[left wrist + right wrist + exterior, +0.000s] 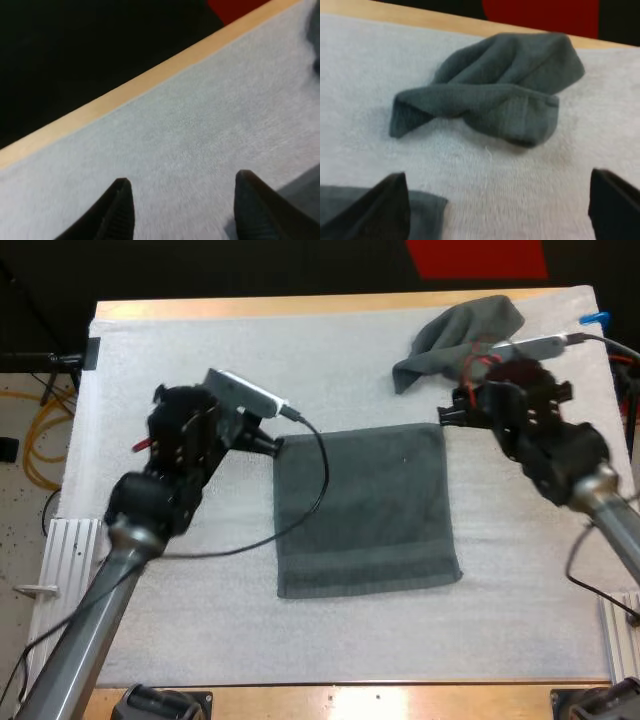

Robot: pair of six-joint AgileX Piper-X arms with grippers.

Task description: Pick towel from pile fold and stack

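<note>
A dark grey-green towel point(365, 510) lies flat and spread out in the middle of the white mat point(150, 360). A second towel, crumpled point(460, 335), sits at the mat's far right. My left gripper point(272, 440) hovers at the flat towel's far left corner, open, its fingers point(117, 212) apart over bare mat, with the towel's edge point(305, 187) beside one finger. My right gripper point(448, 416) is at the far right corner, open too. Its wrist view has the crumpled towel point(495, 95) ahead and the flat towel's corner point(427, 210) by one finger point(385, 210).
The table's wooden far edge point(125, 92) runs well beyond the left gripper. Bare mat point(350, 650) stretches in front of the flat towel and to its left. Metal rails point(70, 540) flank the mat's near corners.
</note>
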